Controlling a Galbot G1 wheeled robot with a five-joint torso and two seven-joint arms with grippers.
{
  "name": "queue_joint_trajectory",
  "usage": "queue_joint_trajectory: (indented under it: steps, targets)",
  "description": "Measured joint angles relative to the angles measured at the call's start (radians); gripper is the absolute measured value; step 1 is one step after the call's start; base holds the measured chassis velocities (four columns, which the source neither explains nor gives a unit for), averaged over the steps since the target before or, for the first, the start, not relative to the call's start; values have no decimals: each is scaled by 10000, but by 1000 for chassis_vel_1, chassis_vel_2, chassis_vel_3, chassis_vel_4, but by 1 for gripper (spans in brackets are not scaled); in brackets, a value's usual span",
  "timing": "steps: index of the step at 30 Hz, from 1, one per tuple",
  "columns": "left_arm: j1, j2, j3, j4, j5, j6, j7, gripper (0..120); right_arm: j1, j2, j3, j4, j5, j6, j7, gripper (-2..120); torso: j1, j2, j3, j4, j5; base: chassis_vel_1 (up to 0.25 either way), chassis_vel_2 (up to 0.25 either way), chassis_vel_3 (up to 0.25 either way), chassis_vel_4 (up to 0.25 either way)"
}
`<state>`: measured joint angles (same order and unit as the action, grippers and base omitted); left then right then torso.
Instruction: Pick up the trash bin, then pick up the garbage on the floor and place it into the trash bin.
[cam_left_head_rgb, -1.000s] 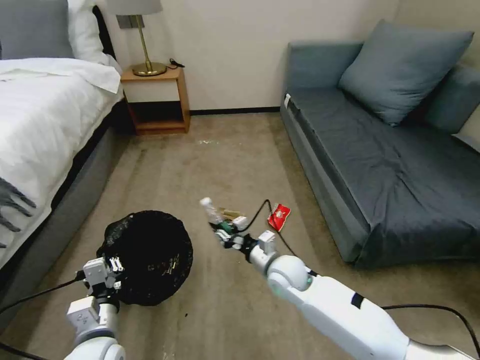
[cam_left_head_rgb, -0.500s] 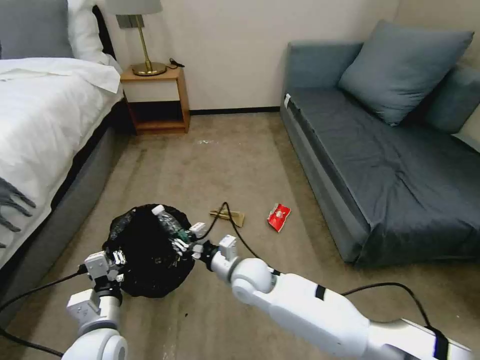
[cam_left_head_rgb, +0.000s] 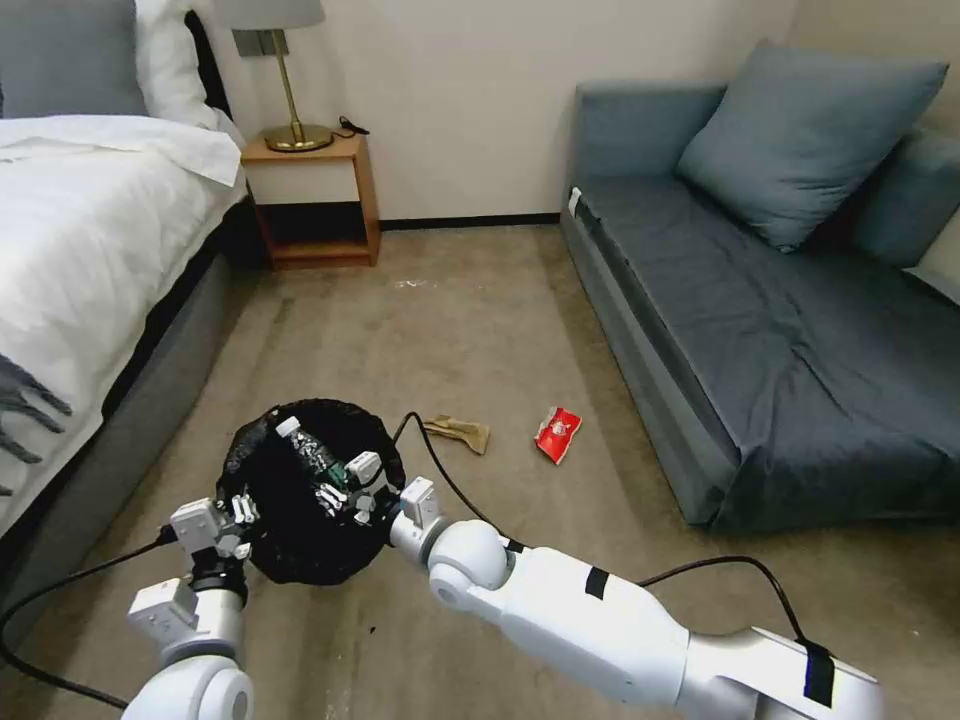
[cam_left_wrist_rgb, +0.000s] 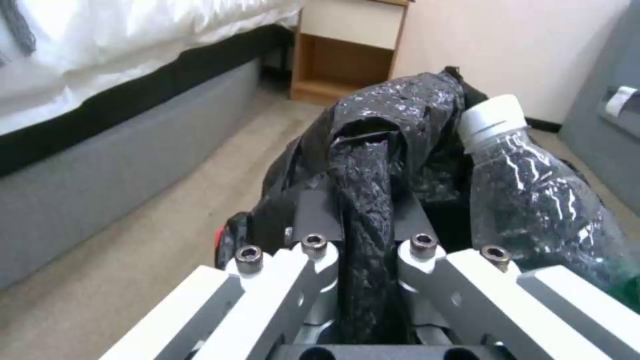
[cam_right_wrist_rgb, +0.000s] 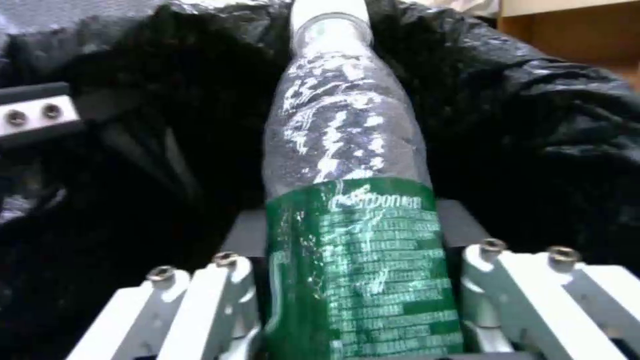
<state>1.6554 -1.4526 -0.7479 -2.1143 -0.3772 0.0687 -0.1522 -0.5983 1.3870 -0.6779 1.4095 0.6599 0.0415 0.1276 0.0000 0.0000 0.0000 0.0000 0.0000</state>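
Bottle (cam_left_head_rgb: 305, 455) sat in the opening right gripper (cam_left_head_rgb: 338, 490) over the trash bin (cam_left_head_rgb: 290, 545) — whose bag-lined rim the left gripper (cam_left_head_rgb: 238, 520) pinched; red packet (cam_left_head_rgb: 557, 434) lay on the carpet (cam_left_head_rgb: 480, 320).

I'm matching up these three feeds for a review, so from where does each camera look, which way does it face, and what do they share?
Head view: from the robot's head, forward and down over the carpet; both arms show, the left gripper on the trash bin rim, the right gripper over it.
Left wrist view: along the left gripper, clamped on the bin's bag, toward the bedside table.
Right wrist view: along the right gripper, releasing the bottle over the bin's bag.
Shared: bin and bottle appear in all three.
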Motion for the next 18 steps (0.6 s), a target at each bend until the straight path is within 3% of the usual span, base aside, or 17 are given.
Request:
queue_joint_trajectory:
  steps: [13, 18]
  targets:
    - [-23, 148, -62, 34, -55, -53, -104, 7, -331, -521, 69, 567, -273, 141, 37, 95, -1, 0, 0, 0, 1, 0, 0, 0, 0]
    - [-13, 159, -133, 50, -11, -67, -216, 7, -688, -979, 421, 1352, -263, 610, 213, 100, 0, 1, -1, -1, 1, 0, 0, 0, 0]
